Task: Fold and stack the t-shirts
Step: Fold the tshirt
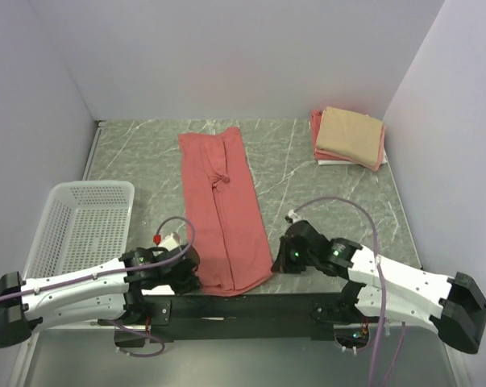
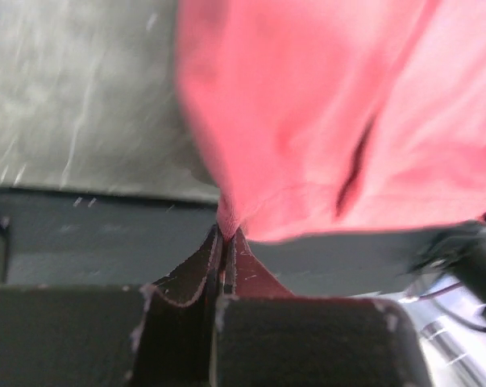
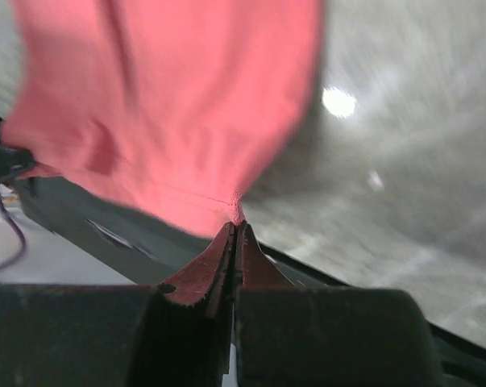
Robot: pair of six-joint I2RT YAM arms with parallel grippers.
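Salmon-red t-shirt (image 1: 222, 210) lies flat on the table (image 1: 323, 201), folded into a long narrow strip. The long axis runs far to near and is slightly skewed, with the far end left of centre and the near end drifting right. A small pucker sits on the midline, in the far half. The near hem reaches the dark rail (image 1: 251, 306) at the table's near edge.

Left end effector (image 1: 196, 278) is at the strip's near-left corner. In the left wrist view the fingers (image 2: 190, 282) are pressed together on the hem, and the red cloth (image 2: 331, 121) rises out of the pinch into a small peak.

Right end effector (image 1: 281, 256) is at the near-right corner. In the right wrist view it (image 3: 236, 234) is likewise clamped on the hem edge, and the cloth (image 3: 170, 105) spreads up and left from the pinch. Both wrist views are blurred.

At the far right corner of the table is a folded stack: tan t-shirt (image 1: 351, 133) on top and pink t-shirt (image 1: 379, 159) beneath, showing only at the edges. The stack is well apart from the red strip.

White mesh basket (image 1: 81, 226) stands at the left side, beside the left arm.
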